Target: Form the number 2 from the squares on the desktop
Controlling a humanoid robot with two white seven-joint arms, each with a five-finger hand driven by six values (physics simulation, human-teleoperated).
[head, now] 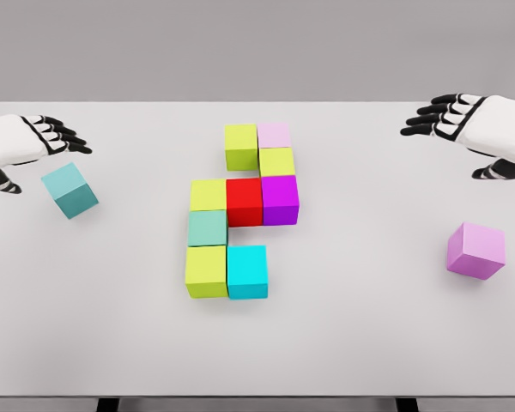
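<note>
1. Across nearly the whole head view: white table (112, 343), level and seen from above, its near edge cut off by dark legs at the bottom of the picture.
2. At the table's centre: cluster of nine cubes touching side to side, with the red cube (244, 202) as landmark. Probably a partly built numeral 2.
   - Straight up from red: olive cube (240, 146); beside it, pale pink cube (274, 135), forming the top bar.
   - Directly up-right of red: yellow-green cube (276, 161); right of red, touching: magenta cube (280, 199).
   - Left of red, touching: yellow cube (208, 195); below that, muted green cube (207, 227).
   - Bottom row: lime cube (206, 271) and cyan cube (247, 271), likely the start of the base.
3. Far right of red, near the table's back edge: right hand (468, 124), raised, fingers spread and holding nothing; wrist cut off by the frame.
4. Far left of red, at a similar height: left hand (34, 142), fingers loosely extended, gripping nothing; forearm cut off.
5. Well right of red and lower: violet cube (476, 251), loose on the table, apart from the right hand. Seemingly a spare waiting to extend the base.
6. Well left of red, just below the left hand: teal cube (69, 190), tilted. Whether resting on the table or in mid-air, hard to tell.
</note>
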